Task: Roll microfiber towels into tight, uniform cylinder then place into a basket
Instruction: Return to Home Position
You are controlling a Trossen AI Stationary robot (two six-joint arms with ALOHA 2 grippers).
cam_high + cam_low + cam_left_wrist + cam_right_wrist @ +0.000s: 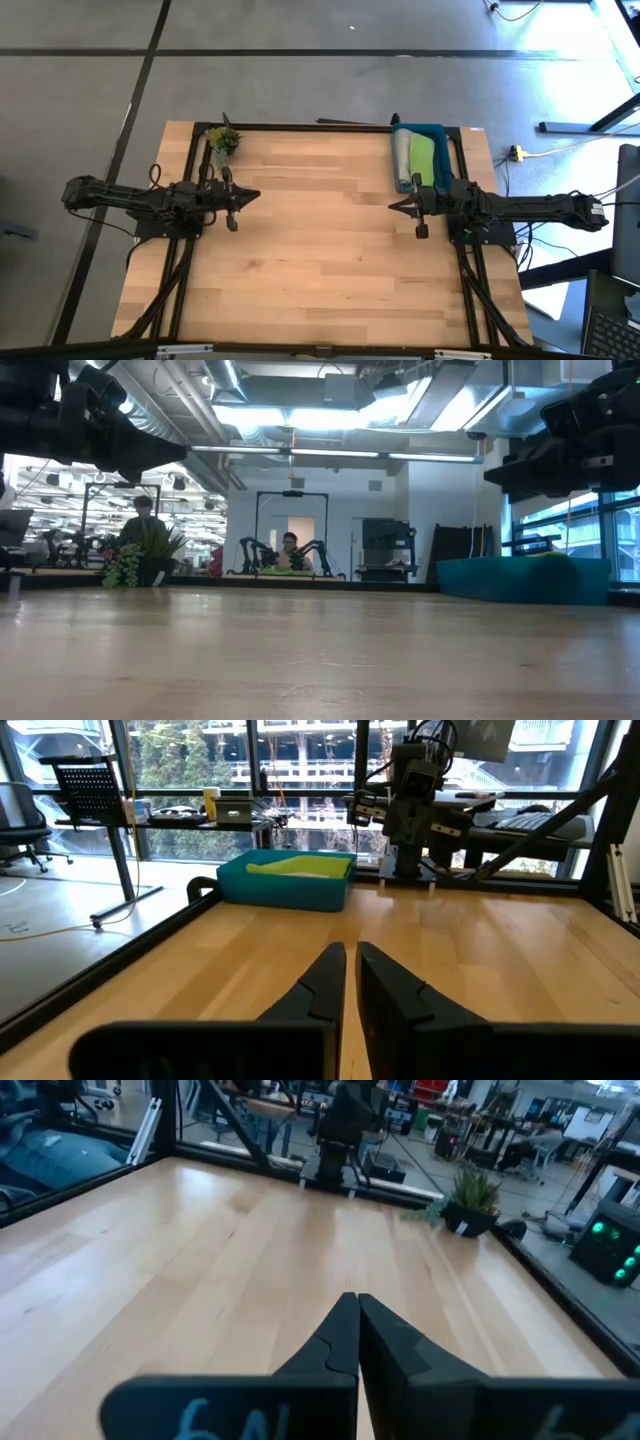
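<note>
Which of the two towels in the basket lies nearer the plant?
The grey towel; the green towel lies beside it, on the side away from the plant.

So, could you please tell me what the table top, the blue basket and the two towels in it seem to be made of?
The table top: pale wood planks, grain and joints visible, slight sheen. The basket: probably plastic, smooth even blue walls. The green towel and the grey towel: soft matte cloth, rolled; weave too small to tell.
</note>
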